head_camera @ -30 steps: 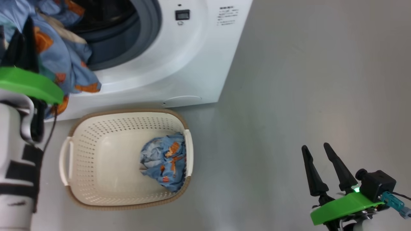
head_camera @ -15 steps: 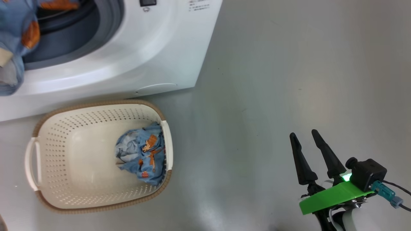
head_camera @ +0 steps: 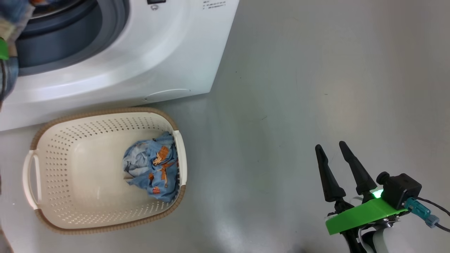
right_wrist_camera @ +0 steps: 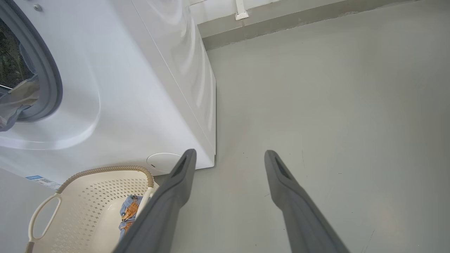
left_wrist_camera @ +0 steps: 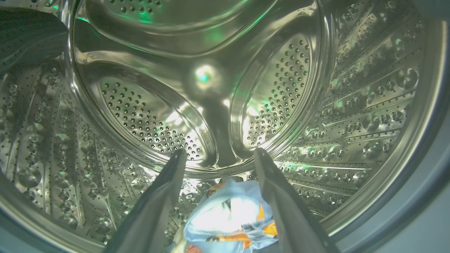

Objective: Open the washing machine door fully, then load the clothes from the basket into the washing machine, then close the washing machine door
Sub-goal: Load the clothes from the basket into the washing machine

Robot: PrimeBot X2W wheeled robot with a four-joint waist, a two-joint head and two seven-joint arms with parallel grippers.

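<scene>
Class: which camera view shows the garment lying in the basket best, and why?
The head view: it looks down into the basket, showing the whole blue garment against its right wall. The right wrist view catches a strip of it beyond the rim. The left wrist view faces the steel drum, where a second garment shows.

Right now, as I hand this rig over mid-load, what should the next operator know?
Left claw: open, inside the drum, first garment low between its fingers; cannot tell if it is fully released.
Right claw: open, empty, over the floor right of the basket.
Second garment: in the basket's right end, in front of the washing machine.
Done: machine open, first garment partly in the drum.
Left: load the rest of the first garment and the second garment, then shut the machine.
</scene>
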